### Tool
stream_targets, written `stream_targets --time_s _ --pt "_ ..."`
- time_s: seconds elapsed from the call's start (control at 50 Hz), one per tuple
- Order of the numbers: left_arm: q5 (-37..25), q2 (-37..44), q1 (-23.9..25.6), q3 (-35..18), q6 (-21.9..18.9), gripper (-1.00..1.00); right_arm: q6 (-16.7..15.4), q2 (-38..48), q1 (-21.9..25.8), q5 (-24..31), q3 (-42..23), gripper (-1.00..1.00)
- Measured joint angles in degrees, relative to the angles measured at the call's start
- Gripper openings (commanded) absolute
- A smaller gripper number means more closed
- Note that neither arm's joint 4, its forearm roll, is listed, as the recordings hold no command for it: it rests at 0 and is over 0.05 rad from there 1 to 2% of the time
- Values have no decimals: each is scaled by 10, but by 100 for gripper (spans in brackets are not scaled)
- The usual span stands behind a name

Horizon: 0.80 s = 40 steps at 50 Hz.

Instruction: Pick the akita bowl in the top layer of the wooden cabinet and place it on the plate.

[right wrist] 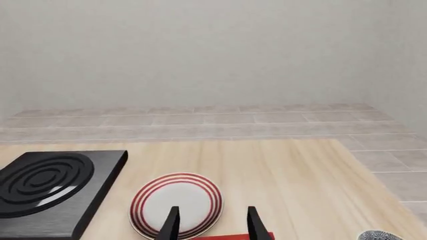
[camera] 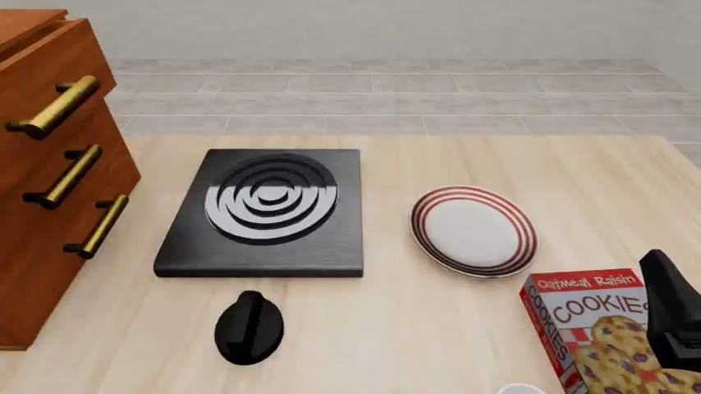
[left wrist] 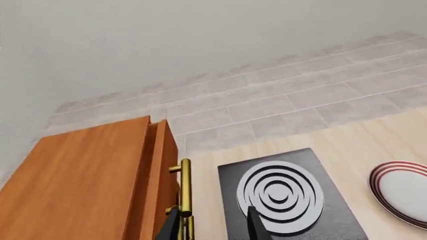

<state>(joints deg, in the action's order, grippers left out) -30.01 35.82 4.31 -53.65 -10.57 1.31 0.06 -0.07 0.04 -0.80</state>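
Both grippers, left (left wrist: 213, 225) and right (right wrist: 210, 222), stand parted, holding nothing. We see pale wood table (camera: 438, 328), tiled floor beyond (grey wall). Akita bowl stays hidden; top layer (camera: 55, 82) closed, plate (camera: 474, 230) bare.

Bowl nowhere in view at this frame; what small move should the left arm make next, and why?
Probably ease the left gripper toward the top layer and its brass handle. Its fingers stand apart, one beside the bar; the drawers look shut, so the bowl is likely inside. The plate sits bare.
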Motion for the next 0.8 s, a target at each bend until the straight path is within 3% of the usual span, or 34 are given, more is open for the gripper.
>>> stream_targets --time_s 0.24,0.8 --pt "-35 11 -20 -22 -50 100 1 0 0 0 0 100" --pt "-118 44 -41 -96 -97 100 2 0 -1 -1 -2 100"
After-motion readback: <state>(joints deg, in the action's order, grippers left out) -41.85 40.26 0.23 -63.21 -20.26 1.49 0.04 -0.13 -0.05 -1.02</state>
